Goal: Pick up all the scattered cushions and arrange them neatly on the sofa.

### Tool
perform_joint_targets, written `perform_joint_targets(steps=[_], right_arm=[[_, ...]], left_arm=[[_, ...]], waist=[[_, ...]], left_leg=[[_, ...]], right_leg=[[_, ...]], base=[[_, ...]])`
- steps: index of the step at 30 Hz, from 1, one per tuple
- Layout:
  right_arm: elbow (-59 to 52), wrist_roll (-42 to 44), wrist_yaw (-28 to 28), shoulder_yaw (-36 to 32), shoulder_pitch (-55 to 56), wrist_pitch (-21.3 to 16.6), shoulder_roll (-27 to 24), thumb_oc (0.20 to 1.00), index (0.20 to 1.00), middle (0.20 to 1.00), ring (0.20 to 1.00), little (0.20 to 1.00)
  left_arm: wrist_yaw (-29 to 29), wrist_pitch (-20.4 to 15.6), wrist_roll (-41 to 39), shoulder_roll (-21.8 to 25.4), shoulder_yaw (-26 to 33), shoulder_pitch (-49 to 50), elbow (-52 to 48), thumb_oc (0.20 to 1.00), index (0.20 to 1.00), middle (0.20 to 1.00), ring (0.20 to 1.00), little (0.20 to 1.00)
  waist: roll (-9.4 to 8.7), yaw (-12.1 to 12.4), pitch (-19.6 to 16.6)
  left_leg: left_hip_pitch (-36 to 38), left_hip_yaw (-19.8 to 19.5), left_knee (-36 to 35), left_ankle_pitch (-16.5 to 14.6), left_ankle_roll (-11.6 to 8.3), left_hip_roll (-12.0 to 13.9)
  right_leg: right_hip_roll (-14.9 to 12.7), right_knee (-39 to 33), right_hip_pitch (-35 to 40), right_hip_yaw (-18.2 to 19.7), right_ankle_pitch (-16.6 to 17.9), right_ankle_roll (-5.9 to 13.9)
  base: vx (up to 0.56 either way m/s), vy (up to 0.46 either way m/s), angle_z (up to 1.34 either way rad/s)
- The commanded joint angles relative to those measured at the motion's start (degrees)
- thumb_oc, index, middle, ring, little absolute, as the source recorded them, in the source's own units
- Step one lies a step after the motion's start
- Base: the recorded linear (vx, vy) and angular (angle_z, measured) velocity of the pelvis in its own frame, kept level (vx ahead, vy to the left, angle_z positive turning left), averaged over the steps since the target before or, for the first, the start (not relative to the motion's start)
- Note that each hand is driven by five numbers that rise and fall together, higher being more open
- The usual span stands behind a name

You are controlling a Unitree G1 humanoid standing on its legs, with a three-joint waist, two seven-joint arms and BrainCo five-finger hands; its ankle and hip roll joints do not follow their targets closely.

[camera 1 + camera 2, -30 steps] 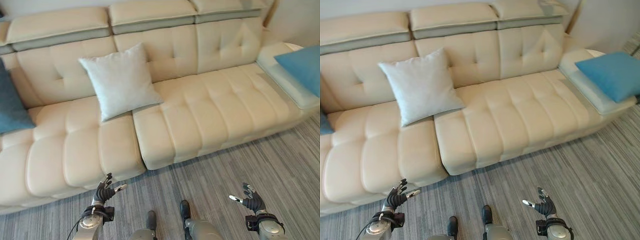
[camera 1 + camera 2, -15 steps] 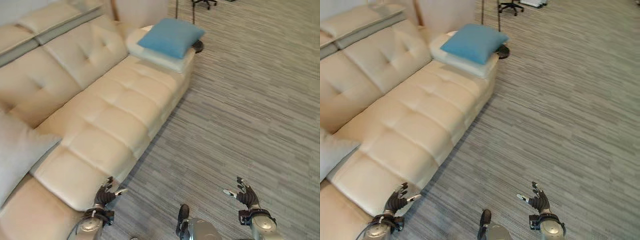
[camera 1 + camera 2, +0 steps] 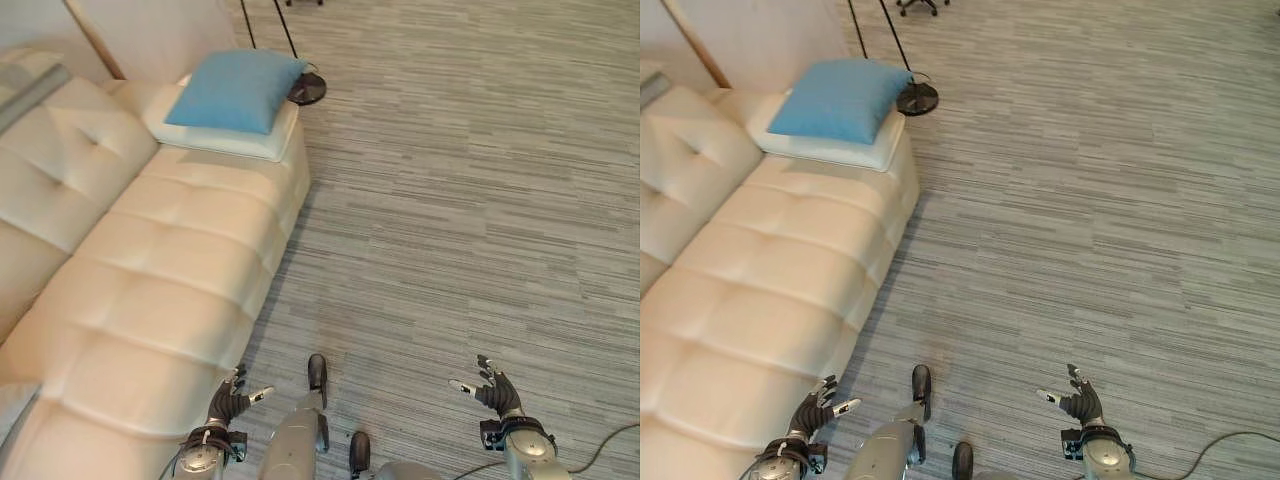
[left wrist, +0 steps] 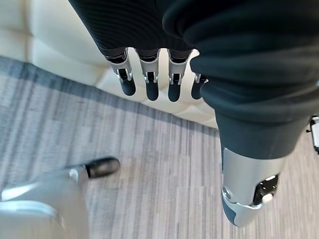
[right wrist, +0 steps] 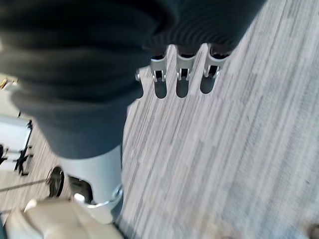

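Observation:
A blue cushion (image 3: 236, 90) lies on the padded end section of the cream sofa (image 3: 160, 270), at the far left of the eye views. My left hand (image 3: 229, 396) hangs low beside the sofa's front edge, its fingers (image 4: 149, 82) straight and holding nothing. Out over the grey carpet on the other side is my right hand (image 3: 494, 391), with relaxed, empty fingers (image 5: 180, 75).
Grey striped carpet (image 3: 470, 200) stretches from the sofa to the right. A floor lamp's round black base (image 3: 307, 88) and thin pole stand just past the sofa's end. A wheeled chair base (image 3: 917, 5) shows at the far top.
The camera has swung further right: the white cushion and sofa back have slid mostly out of view, and the blue cushion sits higher left. Both hands stay low and open.

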Motion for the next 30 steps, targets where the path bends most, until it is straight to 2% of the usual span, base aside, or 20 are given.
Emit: perform_joint_targets(steps=[1,3,4,5,6,7,8,9,10,12,13,16,18,19,20,22,23,25,27,30], right_arm=[[-5.05,-0.33,0.51,-1.21,1.11,-2.44,-0.55,1.0,1.0,1.0,1.0,1.0],[-5.72,-0.89,1.49,-0.7,0.84,-2.45,-0.26,1.0,1.0,1.0,1.0,1.0],[-6.54,-1.2,1.82,0.3,-0.17,-2.52,-0.34,1.0,1.0,1.0,1.0,1.0],[-6.54,-1.2,1.82,0.3,-0.19,-2.52,-0.36,1.0,1.0,1.0,1.0,1.0],[-6.89,-1.16,1.97,0.62,-0.68,-2.57,-0.08,1.0,1.0,1.0,1.0,1.0],[-7.01,-1.37,1.75,0.94,-1.15,-2.57,0.09,1.0,1.0,1.0,1.0,1.0],[-7.53,-1.64,1.88,1.43,-1.4,-2.28,0.35,1.0,1.0,1.0,1.0,1.0],[-7.53,-1.64,1.88,1.43,-1.4,-2.28,0.35,1.0,1.0,1.0,1.0,1.0],[-7.54,-1.52,1.96,1.51,-1.48,-2.54,0.1,1.0,1.0,1.0,1.0,1.0],[-8.13,-1.38,2.24,1.52,-1.76,-2.48,-0.54,1.0,1.0,1.0,1.0,1.0],[-8.24,-1.48,2.23,1.49,-1.87,-2.37,-0.87,1.0,1.0,1.0,1.0,1.0],[-7.95,-2.32,1.8,1.46,-1.5,-2.18,-1.27,1.0,1.0,1.0,1.0,1.0],[-8.1,-3.05,1.58,1.15,-0.86,-2.02,-1.28,1.0,1.0,1.0,1.0,1.0],[-8.3,-2.99,1.77,0.73,-0.19,-2.22,-1.25,1.0,1.0,1.0,1.0,1.0],[-8.12,-2.69,2.1,0.58,0.41,-2.25,-1.03,1.0,1.0,1.0,1.0,1.0],[-6.77,-2.18,2.01,0.23,0.26,-2.85,-0.93,1.0,1.0,1.0,1.0,1.0],[-6.65,-1.96,1.8,0.12,0.05,-3.23,-1.43,1.0,1.0,1.0,1.0,1.0],[-6.19,-1.42,1.87,0.38,-0.3,-3.23,-2.11,1.0,1.0,1.0,1.0,1.0],[-5.76,-1.68,1.72,0.41,-0.8,-2.9,-2.87,1.0,1.0,1.0,1.0,1.0],[-5.91,-1.62,1.2,-0.26,0.02,-2.98,-3.48,1.0,1.0,1.0,1.0,1.0]], left_arm=[[0.73,-1.8,0.89,3.45,0.14,1.17,-3.62,1.0,1.0,1.0,1.0,1.0],[0.65,-1.69,1.14,4.04,-0.17,0.62,-3.36,1.0,1.0,1.0,1.0,1.0],[0.94,-1.74,0.79,4.75,-0.58,-0.06,-4.02,1.0,1.0,1.0,1.0,1.0],[0.94,-1.74,0.79,4.73,-0.58,-0.09,-4.02,1.0,1.0,1.0,1.0,1.0],[0.99,-1.75,0.53,4.95,-0.93,-0.66,-4.13,1.0,1.0,1.0,1.0,1.0],[1.32,-1.69,0.65,5.29,-1.13,-0.99,-4.3,1.0,1.0,1.0,1.0,1.0],[1.42,-1.68,0.58,4.94,-1.32,-1.14,-4.65,1.0,1.0,1.0,1.0,1.0],[1.42,-1.68,0.58,4.94,-1.32,-1.14,-4.65,1.0,1.0,1.0,1.0,1.0],[1.55,-1.84,0.45,4.77,-1.23,-0.95,-4.82,1.0,1.0,1.0,1.0,1.0],[0.99,-2.01,0.64,4.54,-1.53,-0.74,-5.08,1.0,1.0,1.0,1.0,1.0],[0.83,-2.11,0.98,4.44,-1.72,-0.76,-4.84,1.0,1.0,1.0,1.0,1.0],[0.93,-2.31,2.63,3.91,-1.55,-1.05,-3.97,1.0,1.0,1.0,1.0,1.0],[1.21,-2.66,3.37,3.74,-1.04,-1.41,-3.8,1.0,1.0,1.0,1.0,1.0],[1.05,-2.77,3.92,3.66,-1.17,-1.36,-3.63,1.0,1.0,1.0,1.0,1.0],[0.89,-3.13,4.02,3.53,-1.39,-1.12,-3.42,1.0,1.0,1.0,1.0,1.0],[0.96,-3.05,3.47,3.09,-1.84,-1.42,-3.14,1.0,1.0,1.0,1.0,1.0],[0.5,-3.16,3.12,2.93,-2.2,-1.15,-3.21,1.0,1.0,1.0,1.0,1.0],[0.22,-3.1,2.47,2.77,-2.59,-1.09,-3.07,1.0,1.0,1.0,1.0,1.0],[-0.17,-2.85,2.44,2.41,-3.02,-1.59,-2.59,1.0,1.0,1.0,1.0,1.0],[-0.3,-2.9,2.98,2.04,-3.67,-1.92,-2.22,1.0,1.0,1.0,1.0,1.0]], waist=[[-3.13,1.45,-3.27],[-4.71,1.63,-3.27],[-4.65,1.24,-2.15],[-4.48,1.37,-2.27],[-3.95,1.1,-1.72],[-3.1,0.8,-1.14],[-1.78,-0.1,-0.52],[-1.75,-0.11,-0.54],[-0.92,-0.64,-0.24],[-0.29,-1.94,0.41],[-0.05,-2.56,0.75],[-0.63,-4.58,1.01],[-0.61,-5.46,0.99],[-0.5,-5.93,0.81],[-0.84,-6.04,0.31],[-0.52,-6.27,-0.32],[-0.45,-5.98,-0.23],[-1.19,-5.6,-0.51],[-1.36,-4.36,-0.19],[-1.21,-3.32,-0.04]], left_leg=[[-0.05,-1.19,4.68,5.26,1.62,-1.04],[1.18,-0.75,7.75,2.13,2.9,-1.85],[3.56,-0.17,9.28,-1.3,4.67,-1.77],[3.4,-0.12,9.23,-1.19,4.63,-1.52],[5.08,0.03,9.5,-2.64,5.26,-1.19],[7.33,0.12,9.31,-4.06,5.96,-0.63],[11.83,-0.11,8.17,-6.07,6.64,-0.72],[11.82,-0.12,8.16,-6.07,6.63,-0.7],[14.13,-0.47,7.21,-7.04,6.65,-0.64],[18.57,-0.71,5.46,-8.69,6.21,-0.73],[20.61,-1.17,4.5,-9.45,5.84,-0.87],[26.72,-3.19,1.78,-12.47,4.07,-1.57],[29.59,-4.33,2.04,-14.78,2.81,-1.12],[30.65,-5.05,3.58,-15.46,1.87,-0.47],[30.58,-5.55,5.64,-15.05,1.29,-0.29],[28.14,-5.04,13.89,-9.9,-0.89,1.92],[25.53,-4.36,21.25,-6.96,-1.56,3.15],[21.72,-2.22,26.52,-3.64,-1.22,4.63],[17.42,0.3,27.02,-6.5,-0.1,5.05],[13.03,4.02,17.83,-7.66,0.45,4.73]], right_leg=[[-6.38,9.34,6.31,2.9,-4.38,11.09],[-8.2,19.15,3.1,3.72,4.11,15.59],[-10.44,29.83,-2.18,2.91,12.62,17.88],[-10.22,29.77,-2.41,3.03,12.82,17.85],[-10.91,33.57,-4.58,2.21,14.68,17.88],[-12.24,36.84,-7.51,0.43,14.54,17.24],[-14.23,35.97,-11.77,-3.15,10.25,14.43],[-14.21,35.94,-11.77,-3.17,10.27,14.42],[-14.28,35.02,-15.0,-4.93,7.3,13.52],[-13.94,29.65,-18.85,-7.78,3.92,13.2],[-13.31,25.38,-20.7,-8.68,4.03,13.37],[-11.91,6.65,-23.11,-9.02,8.01,15.48],[-12.14,2.99,-24.19,-8.55,9.86,16.41],[-11.89,3.42,-23.59,-7.03,10.07,16.47],[-12.18,3.86,-22.95,-6.17,10.98,15.86],[-12.16,4.67,-20.95,-6.28,11.97,14.23],[-11.89,3.65,-18.7,-7.17,11.38,13.35],[-11.95,2.33,-15.1,-7.82,9.36,11.56],[-11.77,1.26,-11.39,-8.48,7.32,10.95],[-12.23,0.07,-7.75,-9.69,5.05,11.62]], base=[[0.54,0.109,-0.71],[0.53,0.132,-0.79],[0.4,0.119,-0.56],[0.38,0.128,-0.51],[0.29,0.106,-0.28],[0.62,0.216,-0.24],[0.48,0.17,-0.17],[0.5,0.159,-0.15],[0.35,0.061,-0.06],[0.53,0.021,-0.11],[0.56,-0.072,-0.2],[0.55,-0.152,0.09],[0.58,-0.219,0.43],[0.53,-0.237,0.74],[0.5,-0.259,0.7],[0.42,-0.287,1.04],[0.34,-0.29,0.97],[0.34,-0.243,0.48],[0.35,-0.149,0.04],[0.34,-0.058,-0.14]])
